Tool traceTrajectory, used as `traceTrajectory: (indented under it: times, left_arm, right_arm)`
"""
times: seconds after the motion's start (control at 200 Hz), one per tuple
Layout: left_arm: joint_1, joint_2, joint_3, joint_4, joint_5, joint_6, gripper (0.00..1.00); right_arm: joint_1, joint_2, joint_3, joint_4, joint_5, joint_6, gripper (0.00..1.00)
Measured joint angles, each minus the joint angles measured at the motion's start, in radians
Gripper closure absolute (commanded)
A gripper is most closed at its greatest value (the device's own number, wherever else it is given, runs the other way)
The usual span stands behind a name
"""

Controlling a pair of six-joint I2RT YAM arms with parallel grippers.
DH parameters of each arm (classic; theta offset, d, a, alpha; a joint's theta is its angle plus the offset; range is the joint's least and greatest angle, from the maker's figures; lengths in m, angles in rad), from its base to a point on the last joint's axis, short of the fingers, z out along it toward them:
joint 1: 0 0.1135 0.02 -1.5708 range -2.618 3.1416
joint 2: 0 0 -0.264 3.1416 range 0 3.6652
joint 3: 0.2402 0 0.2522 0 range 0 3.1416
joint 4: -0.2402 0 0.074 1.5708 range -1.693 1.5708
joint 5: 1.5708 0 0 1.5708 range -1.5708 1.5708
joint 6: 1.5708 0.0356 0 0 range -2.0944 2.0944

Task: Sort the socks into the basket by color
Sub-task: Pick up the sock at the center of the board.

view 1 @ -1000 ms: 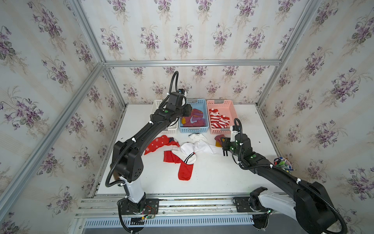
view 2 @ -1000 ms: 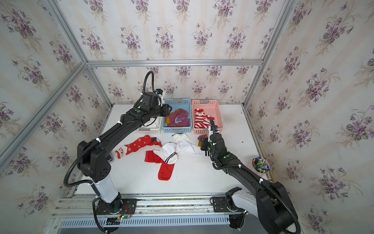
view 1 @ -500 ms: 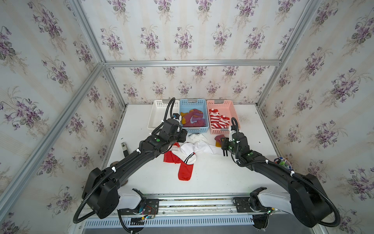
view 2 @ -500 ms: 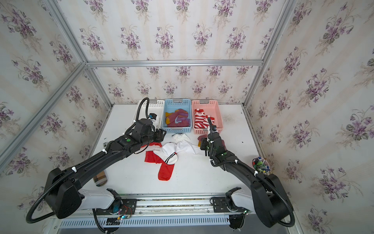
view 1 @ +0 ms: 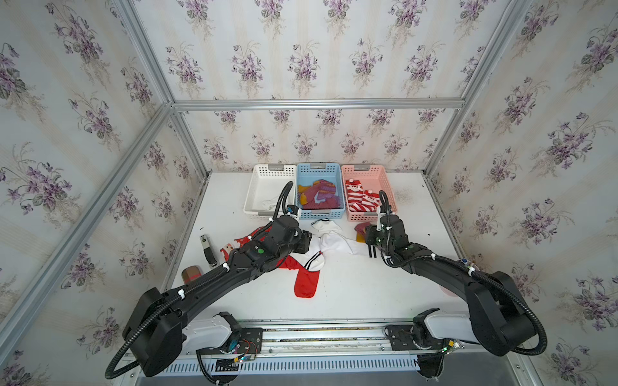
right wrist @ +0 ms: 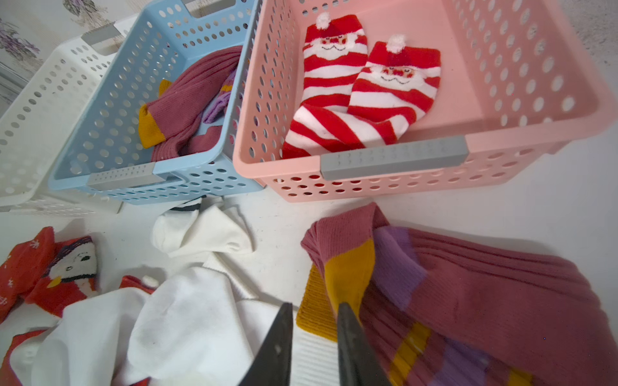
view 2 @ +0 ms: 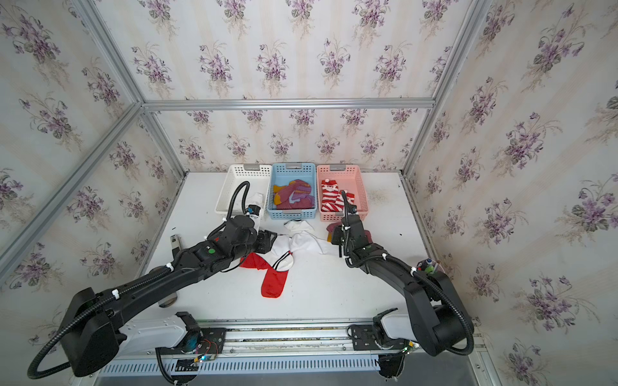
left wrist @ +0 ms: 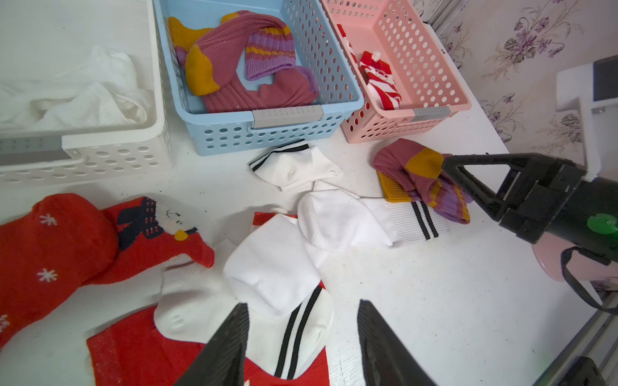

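Observation:
Several white socks [view 1: 334,242] with black stripes lie heaped mid-table on a red sock [view 1: 306,284]. My left gripper [left wrist: 302,309] hangs open just over one striped white sock [left wrist: 294,331], nothing between its fingers. A maroon sock [right wrist: 468,294] with a mustard toe lies before the pink basket [view 1: 364,172]. My right gripper [right wrist: 316,305] hovers at its edge, jaws a narrow gap apart and holding nothing. The blue basket [view 1: 317,170] holds maroon socks, the pink one striped Santa socks, and the white basket [view 1: 267,172] a white sock. A red sock [left wrist: 67,240] with a penguin lies beside the heap.
A black and white stapler [view 1: 208,250] and a brown object [view 1: 190,272] sit near the table's left edge. A pink tub of small colourful items stands by the right arm. Papered walls and metal posts close in the table on three sides.
My left arm has drawn back from the baskets and come down over the white socks, its jaws widening. The right gripper stays by the maroon sock, jaws slightly narrower.

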Motion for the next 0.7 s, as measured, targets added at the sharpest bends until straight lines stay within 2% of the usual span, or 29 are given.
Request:
traceTrajectory:
  times: [0.17, 0.295, 0.43, 0.57, 0.699]
  left_arm:
    - [-0.003, -0.007, -0.002, -0.001, -0.004, -0.003, 0.41]
    - [-0.005, -0.014, -0.002, -0.001, -0.006, -0.003, 0.4]
    - [-0.005, -0.018, -0.002, -0.001, -0.006, -0.003, 0.39]
    - [-0.005, -0.019, -0.002, -0.001, -0.006, -0.004, 0.39]
    - [-0.006, -0.024, -0.002, -0.002, -0.006, -0.004, 0.38]
  right_arm:
    - [-0.005, 0.001, 0.001, -0.004, 0.029, 0.001, 0.64]
    - [-0.016, 0.004, 0.001, -0.012, 0.054, 0.001, 0.51]
    - [-0.021, 0.028, 0.001, -0.024, 0.065, 0.001, 0.44]
    - [-0.023, 0.065, 0.005, -0.024, 0.074, 0.0, 0.39]
    - [-0.024, 0.097, 0.013, -0.022, 0.075, 0.001, 0.39]
